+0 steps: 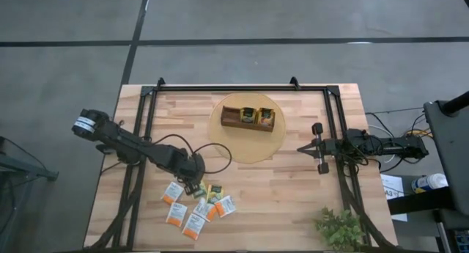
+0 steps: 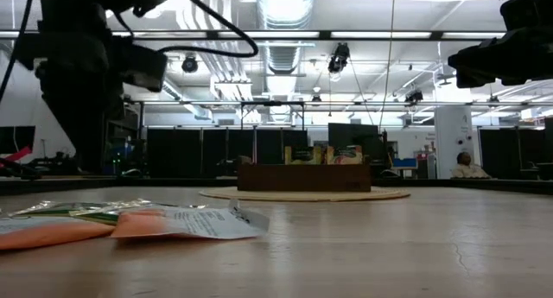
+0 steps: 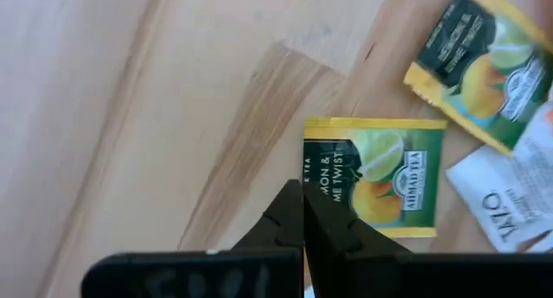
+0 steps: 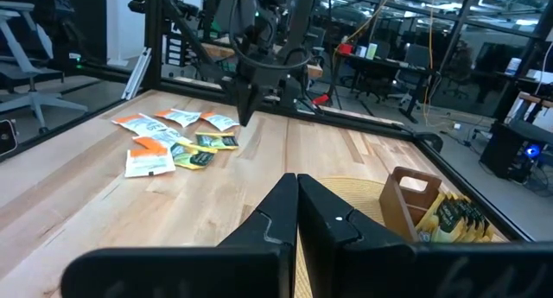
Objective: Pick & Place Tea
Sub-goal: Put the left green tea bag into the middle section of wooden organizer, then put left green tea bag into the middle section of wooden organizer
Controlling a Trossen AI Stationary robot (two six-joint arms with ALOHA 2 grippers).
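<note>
Left wrist view: left gripper [image 3: 302,213] has its fingers pressed together right at the near edge of a yellow-green lemon & lime twist packet [image 3: 373,174]. No paper shows between the tips, so I read it as closed on nothing — packet lies flat on the wooden table [image 3: 130,99], not lifted.

Landmark = wooden tray [image 1: 248,118] on the round mat [image 1: 220,139]. Loose packet pile [image 1: 196,205] sits well away from the tray, toward the table's front edge on the left arm's side. It mixes white-and-orange packets [image 1: 174,192] with yellow-green ones, some overlapping. Tray already holds a few yellow-green packets [image 1: 248,115] standing on edge in its compartments.

Right gripper [image 1: 320,147] waits just off the mat on the tray's right side, fingers together, holding nothing.

Handling, my read:
- Packets are thin paper — very light, floppy, lying flush on the wood, so there's little edge to catch.
- Pinching straight down on the face will likely just slide it or press it flat.
- Better to take a short edge or a corner, ideally one that rides up on a neighbour, with one finger under the lip.
- Light grip is enough; squeezing hard only creases it.
- Overlapping neighbours could get dragged along — the target packet's free side faces away from the pile.
</note>
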